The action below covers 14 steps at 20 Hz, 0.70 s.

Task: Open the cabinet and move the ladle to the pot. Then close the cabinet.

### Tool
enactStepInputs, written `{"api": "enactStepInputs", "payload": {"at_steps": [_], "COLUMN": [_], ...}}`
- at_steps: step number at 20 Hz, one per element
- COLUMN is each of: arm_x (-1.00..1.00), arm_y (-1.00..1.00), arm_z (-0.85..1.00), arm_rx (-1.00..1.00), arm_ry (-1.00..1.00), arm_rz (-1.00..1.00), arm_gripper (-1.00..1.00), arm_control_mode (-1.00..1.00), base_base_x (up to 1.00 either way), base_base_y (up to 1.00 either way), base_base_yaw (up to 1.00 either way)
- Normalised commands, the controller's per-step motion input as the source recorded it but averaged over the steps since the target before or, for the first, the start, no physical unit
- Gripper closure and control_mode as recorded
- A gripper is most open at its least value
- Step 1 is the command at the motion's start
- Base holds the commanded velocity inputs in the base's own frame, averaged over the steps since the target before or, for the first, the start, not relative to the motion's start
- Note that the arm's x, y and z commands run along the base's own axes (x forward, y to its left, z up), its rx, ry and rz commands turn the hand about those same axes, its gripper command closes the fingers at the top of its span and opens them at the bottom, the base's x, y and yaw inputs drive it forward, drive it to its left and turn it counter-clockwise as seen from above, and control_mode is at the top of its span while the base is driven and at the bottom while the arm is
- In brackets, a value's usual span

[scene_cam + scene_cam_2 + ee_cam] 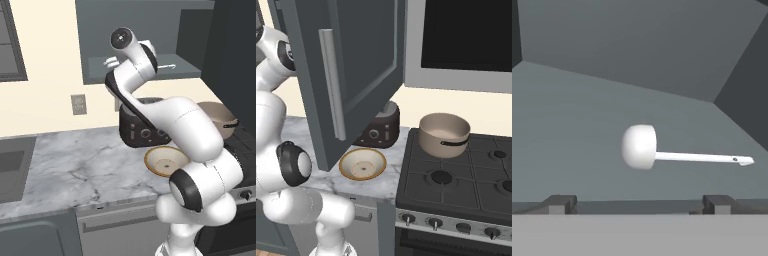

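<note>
Step in hand: retrieving the ladle [643, 147] from the cabinet [363, 55], whose door stands swung open toward the stove. The ladle lies flat on the cabinet shelf, bowl toward the left of the hand view and handle running right; its handle tip also shows past the arm in the left base view. The gripper [639, 204] is in front of the cabinet, just short of the ladle, with its claw spread wide and nothing between the fingertips [561, 204].

Next move (a judgement): advance over the ladle until the fingertips straddle it, then pinch. The handle is thin and lies along the line between the fingertips, so the wrist probably needs turning before closing, or the grip should be taken on the bowl. The open door hangs near the arm's exit path.

Surface and room, relative to the cabinet: below it runs a marble counter [75, 165] carrying a dark toaster [381, 129] and, nearer the edge, a bowl [362, 163]. Right of the counter is a stove [456, 185], with the pot [444, 134] on its rear left burner, empty. A wall outlet [78, 104] sits left of the toaster.
</note>
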Motion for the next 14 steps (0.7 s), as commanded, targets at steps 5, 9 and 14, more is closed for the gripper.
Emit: {"api": "enactStepInputs", "payload": {"at_steps": [5,9,14], "arm_x": [0.19,0.21,0.21], "arm_y": [-0.03,-0.05,-0.07], "arm_z": [-0.13,-0.07,-0.01], "arm_rx": [0.00,0.00,0.00], "arm_ry": [0.00,0.00,0.00], "arm_rz": [0.00,0.00,0.00], "arm_gripper": [-1.00,-1.00,-1.00], "arm_control_mode": [-1.00,-1.00,-1.00], "base_base_x": [0.00,0.00,0.00], "base_base_y": [0.00,0.00,0.00], "base_base_yaw": [0.00,0.00,0.00]}}
